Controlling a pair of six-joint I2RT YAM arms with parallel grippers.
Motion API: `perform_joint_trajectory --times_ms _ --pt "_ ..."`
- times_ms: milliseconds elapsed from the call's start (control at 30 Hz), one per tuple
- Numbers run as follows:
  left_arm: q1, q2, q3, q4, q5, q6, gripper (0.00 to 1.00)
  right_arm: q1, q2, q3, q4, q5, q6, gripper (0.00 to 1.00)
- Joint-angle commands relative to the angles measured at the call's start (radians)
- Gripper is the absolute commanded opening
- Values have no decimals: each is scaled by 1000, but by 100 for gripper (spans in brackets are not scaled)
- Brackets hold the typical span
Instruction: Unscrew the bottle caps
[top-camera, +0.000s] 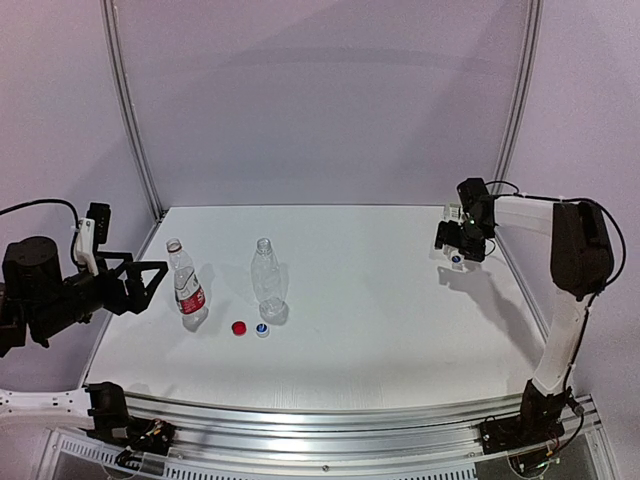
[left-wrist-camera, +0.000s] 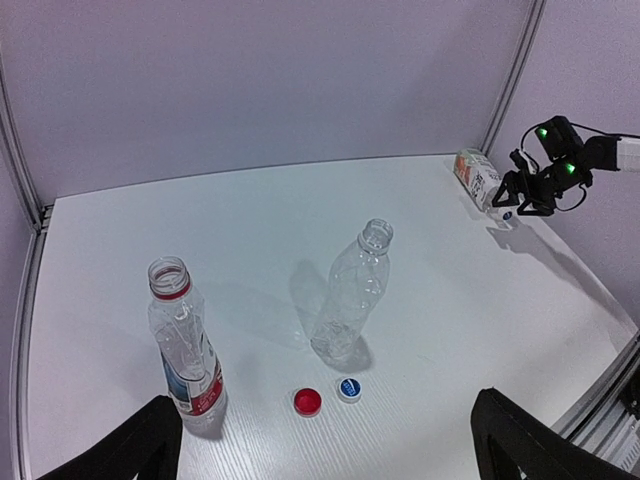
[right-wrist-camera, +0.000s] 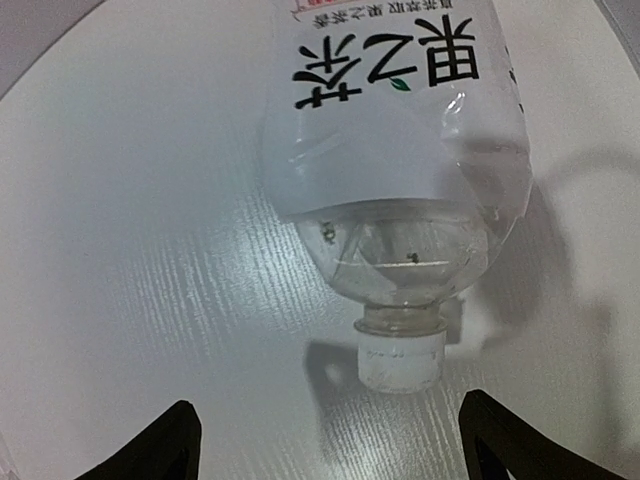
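Observation:
The small red-labelled bottle (top-camera: 186, 287) stands uncapped at the left, also in the left wrist view (left-wrist-camera: 185, 350). The slim ribbed bottle (top-camera: 267, 280) stands uncapped beside it (left-wrist-camera: 350, 295). A red cap (top-camera: 239, 327) and a white-and-blue cap (top-camera: 262, 330) lie loose on the table in front of them (left-wrist-camera: 307, 401) (left-wrist-camera: 349, 388). My left gripper (top-camera: 150, 286) is open and empty, left of the red-labelled bottle. The larger white-and-green-labelled bottle (right-wrist-camera: 395, 150) lies on its side at the far right, with its white cap (right-wrist-camera: 400, 360) on. My right gripper (top-camera: 455, 248) is open just above that cap, not touching it.
The white table (top-camera: 380, 330) is bounded by a grey back wall and metal corner posts (top-camera: 130, 110). The table's right edge (top-camera: 520, 290) runs close beside the lying bottle. An aluminium rail (top-camera: 330, 415) runs along the near edge.

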Motion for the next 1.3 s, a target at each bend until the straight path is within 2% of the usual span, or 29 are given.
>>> perform_joint_trajectory --times_ms 0,67,300,500,667,833,933,1033,1133,1267 --pt "-2 -19 22 -12 17 15 99 -38 84 59 -42 -18 -25 90" --pt "-1 -20 21 -9 20 17 99 -48 113 84 -45 -22 -32 87" --pt "2 -15 20 2 27 22 99 -67 173 140 -49 -8 -37 69" --pt "19 -9 18 12 47 25 99 -67 169 136 -44 9 -49 42" --pt "47 -9 15 22 81 27 99 -67 167 132 -46 34 -65 40" --pt "73 0 12 30 115 29 99 -67 199 143 -45 28 -75 42" --pt "79 5 12 31 126 29 99 -67 213 144 -39 26 -74 39" --pt "83 5 11 33 131 30 99 -67 214 137 -32 25 -77 29" --pt "87 5 9 35 137 30 99 -67 195 131 -38 28 -82 14" --pt "92 3 2 46 149 34 99 -66 109 100 -55 30 -92 8"
